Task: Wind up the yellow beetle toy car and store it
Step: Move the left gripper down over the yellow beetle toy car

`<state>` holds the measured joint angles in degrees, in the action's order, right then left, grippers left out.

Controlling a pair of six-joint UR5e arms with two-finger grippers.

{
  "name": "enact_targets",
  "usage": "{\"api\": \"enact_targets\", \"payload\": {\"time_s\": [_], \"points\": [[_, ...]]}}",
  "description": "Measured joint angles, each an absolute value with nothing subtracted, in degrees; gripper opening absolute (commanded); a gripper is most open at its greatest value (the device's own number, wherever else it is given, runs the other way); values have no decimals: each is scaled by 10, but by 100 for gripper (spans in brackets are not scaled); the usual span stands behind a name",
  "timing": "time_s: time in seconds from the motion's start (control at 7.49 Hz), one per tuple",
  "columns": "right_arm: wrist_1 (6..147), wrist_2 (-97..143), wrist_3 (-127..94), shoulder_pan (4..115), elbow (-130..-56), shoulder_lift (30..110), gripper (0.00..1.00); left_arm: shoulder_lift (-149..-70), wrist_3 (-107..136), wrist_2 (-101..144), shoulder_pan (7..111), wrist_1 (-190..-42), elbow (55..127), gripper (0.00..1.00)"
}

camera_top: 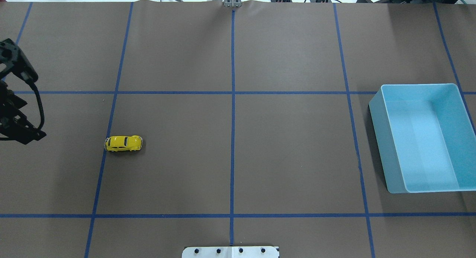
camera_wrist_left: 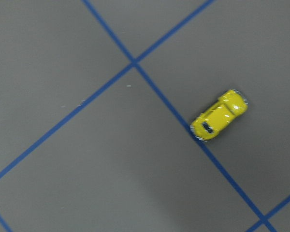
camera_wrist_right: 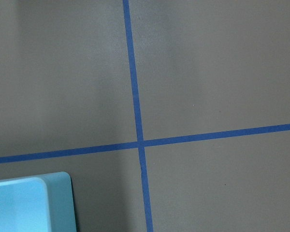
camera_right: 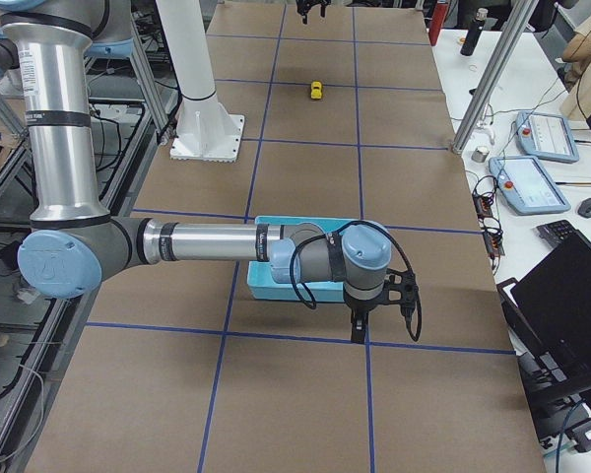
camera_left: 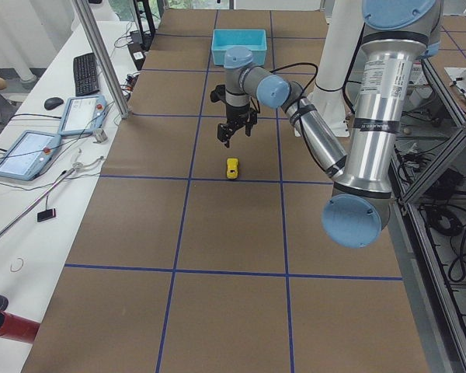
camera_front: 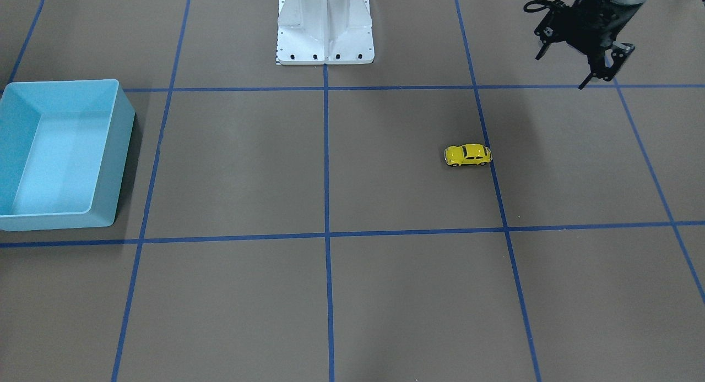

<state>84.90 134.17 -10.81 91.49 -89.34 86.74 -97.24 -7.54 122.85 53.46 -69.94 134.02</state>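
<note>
One small car, two ways you could have lost it.
You had the yellow beetle toy car (camera_front: 468,155) on its wheels, well apart from the light-blue bin (camera_top: 385,139), with your left gripper (camera_front: 573,68) spread and empty beyond it. Your right gripper (camera_right: 374,320) hung just beside the bin, open and empty. That glossy rounded shell might have squirted from a pinch. Once wound, the car could have rolled farther from the bin.

- One yellow beetle toy car (camera_front: 468,155)
- One light-blue bin (camera_top: 385,139)
- Two robot arms: left arm (camera_left: 377,116), right arm (camera_right: 59,128)
- Two grippers: left gripper (camera_front: 560,72), right gripper (camera_right: 360,333)
- One white base pedestal (camera_front: 325,29)
- Two touchscreen tablets (camera_right: 547,136) (camera_right: 527,182) on the side desk (camera_right: 473,89)
</note>
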Motion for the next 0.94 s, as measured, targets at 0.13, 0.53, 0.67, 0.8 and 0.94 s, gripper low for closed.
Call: {"api": "enact_targets", "payload": {"time_s": [0.13, 0.53, 0.67, 0.8, 0.94], "points": [[849, 1342, -108, 915, -894, 867, 100, -976, -105, 1218, 520, -699, 1345, 100], [849, 1343, -110, 915, -895, 865, 100, -1015, -133, 1184, 458, -694, 1344, 100], [849, 1344, -111, 915, -896, 865, 100, -1027, -134, 1161, 429, -694, 1340, 100], [849, 1345, -111, 915, -896, 865, 100, -1033, -135, 1145, 407, -693, 1331, 100], [849, 1345, -111, 915, -896, 864, 100, -1039, -145, 1137, 397, -695, 1315, 100]]}}
